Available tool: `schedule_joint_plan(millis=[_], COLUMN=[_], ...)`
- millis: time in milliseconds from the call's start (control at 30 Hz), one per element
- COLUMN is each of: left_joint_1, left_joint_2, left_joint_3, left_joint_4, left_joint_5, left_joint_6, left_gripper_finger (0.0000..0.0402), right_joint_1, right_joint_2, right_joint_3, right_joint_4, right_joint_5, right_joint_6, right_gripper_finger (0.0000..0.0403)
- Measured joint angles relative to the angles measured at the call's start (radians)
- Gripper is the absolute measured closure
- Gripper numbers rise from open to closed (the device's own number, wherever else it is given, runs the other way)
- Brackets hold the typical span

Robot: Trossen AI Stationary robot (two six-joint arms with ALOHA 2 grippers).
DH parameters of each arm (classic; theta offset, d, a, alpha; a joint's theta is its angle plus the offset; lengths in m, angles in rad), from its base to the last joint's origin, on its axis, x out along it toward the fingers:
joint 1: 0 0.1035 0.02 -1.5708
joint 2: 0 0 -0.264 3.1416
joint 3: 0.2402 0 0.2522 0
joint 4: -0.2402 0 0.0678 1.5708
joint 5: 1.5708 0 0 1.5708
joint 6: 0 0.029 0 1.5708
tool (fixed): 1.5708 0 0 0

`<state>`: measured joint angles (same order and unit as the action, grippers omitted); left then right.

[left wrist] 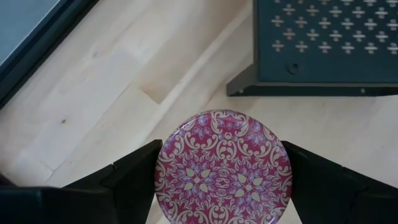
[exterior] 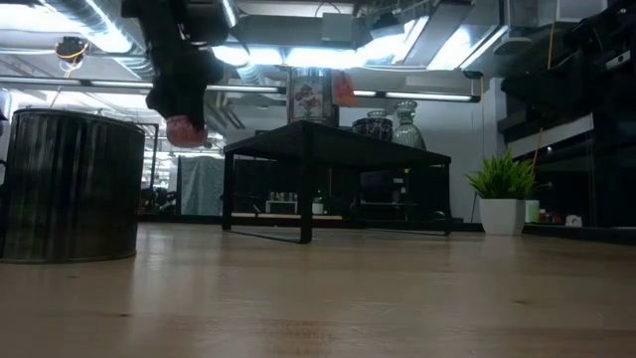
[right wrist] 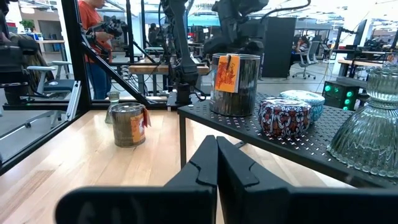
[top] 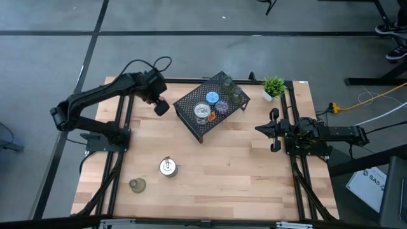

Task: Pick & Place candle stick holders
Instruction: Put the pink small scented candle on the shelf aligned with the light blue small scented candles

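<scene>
We hold a pink holder [left wrist: 222, 167] in our left end effector [left wrist: 222, 180]; several sit on the rack [top: 191, 105], two on the desk [top: 222, 165]; right end effector [top: 275, 129] closed, idle.

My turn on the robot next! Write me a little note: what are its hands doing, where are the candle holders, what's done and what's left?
Left gripper: up in the air beside the black rack, shut on the pink patterned holder.
Right gripper: shut, empty, waiting at the table's right side.
On the rack: a silver holder, a blue one, a purple one and clear glass ones.
On the table: another silver holder and an olive-green one near the front.
Left: the pink holder, then those two.
</scene>
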<state>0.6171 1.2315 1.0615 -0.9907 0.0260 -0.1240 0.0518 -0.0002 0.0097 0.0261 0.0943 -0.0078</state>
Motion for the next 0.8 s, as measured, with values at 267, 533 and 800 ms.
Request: schedule_joint_plan(millis=[267,533,800], left_joint_1=[0.022,0.028,0.042], left_joint_2=[0.046,0.151,0.269], left_joint_3=[0.043,0.195,0.327], left_joint_4=[0.013,0.016,0.015], left_joint_5=[0.002,0.001,0.003], left_joint_6=[0.026,0.116,0.196], left_gripper_finger=[0.0100,0.0100,0.0100], right_joint_1=[0.000,0.000,0.000], right_joint_2=[0.000,0.000,0.000], right_joint_3=[0.000,0.000,0.000], right_joint_4=[0.000,0.000,0.000], right_joint_5=[0.000,0.000,0.000], right_joint_6=[0.000,0.000,0.000], right_gripper_finger=[0.0402,0.0402,0.0402])
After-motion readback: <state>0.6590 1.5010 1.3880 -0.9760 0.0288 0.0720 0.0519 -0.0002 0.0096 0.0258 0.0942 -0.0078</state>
